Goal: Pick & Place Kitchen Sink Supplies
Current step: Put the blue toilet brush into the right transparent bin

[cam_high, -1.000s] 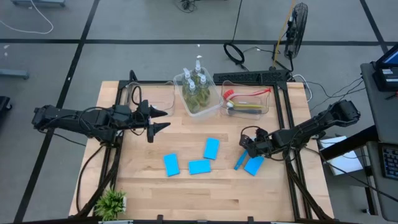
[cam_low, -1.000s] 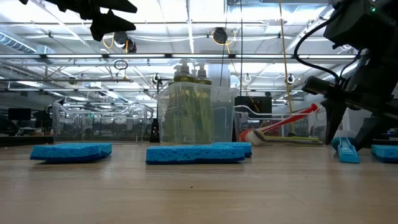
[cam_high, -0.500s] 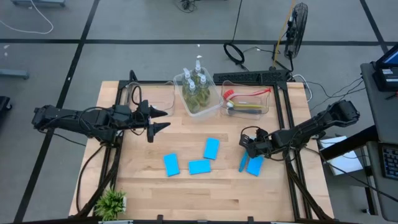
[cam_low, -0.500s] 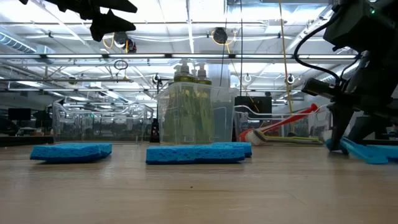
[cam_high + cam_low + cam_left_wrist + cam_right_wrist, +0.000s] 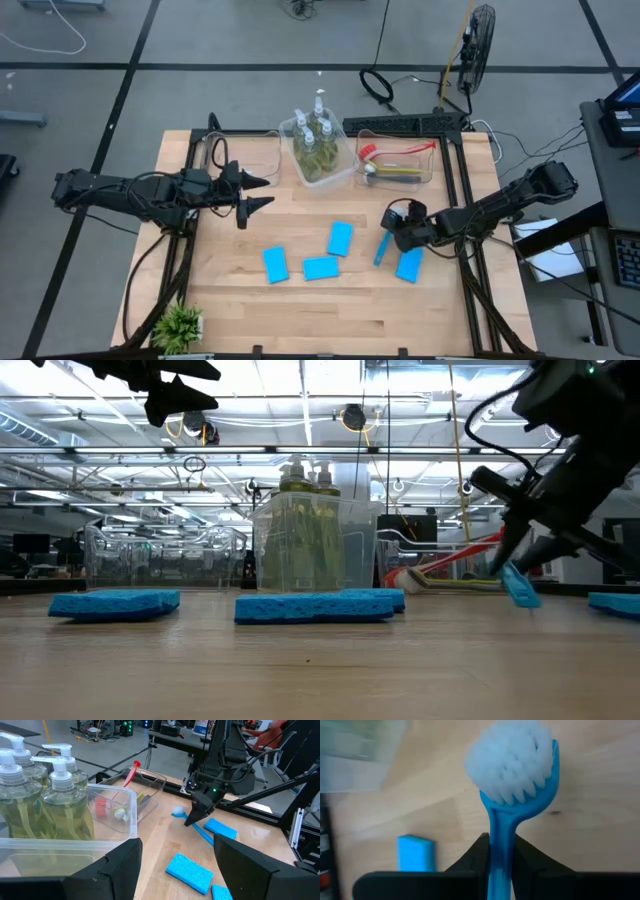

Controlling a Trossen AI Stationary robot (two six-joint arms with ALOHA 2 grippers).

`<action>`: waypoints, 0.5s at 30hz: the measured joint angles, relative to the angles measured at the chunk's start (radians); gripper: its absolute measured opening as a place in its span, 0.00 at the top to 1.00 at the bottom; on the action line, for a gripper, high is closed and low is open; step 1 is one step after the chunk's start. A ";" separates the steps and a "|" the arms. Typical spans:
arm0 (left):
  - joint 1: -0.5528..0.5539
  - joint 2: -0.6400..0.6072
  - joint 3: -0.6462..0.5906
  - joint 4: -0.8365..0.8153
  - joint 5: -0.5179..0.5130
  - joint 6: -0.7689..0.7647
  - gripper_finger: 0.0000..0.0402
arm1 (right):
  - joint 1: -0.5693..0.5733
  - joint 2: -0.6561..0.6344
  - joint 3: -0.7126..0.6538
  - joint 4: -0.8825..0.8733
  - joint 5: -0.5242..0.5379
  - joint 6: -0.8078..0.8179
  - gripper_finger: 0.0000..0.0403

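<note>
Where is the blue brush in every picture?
High view: blue brush right of centre, in the right pincer.
Low view: at the right, lifted off the table.
Left wrist view: middle, under the dark arm.
Right wrist view: centre, white bristles showing.
Shared landmark: the sponge beside it.

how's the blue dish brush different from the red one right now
The blue brush is clamped in the right pincer and lifted off the table; the red brush lies loose in a clear tub, untouched. Blue hangs tilted; red rests across the tub. Both are slim, long-handled brushes.
</note>
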 joint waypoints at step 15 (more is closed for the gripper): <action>0.000 0.000 0.000 0.001 0.000 0.001 0.38 | -0.049 -0.003 0.001 0.399 0.117 -0.305 0.91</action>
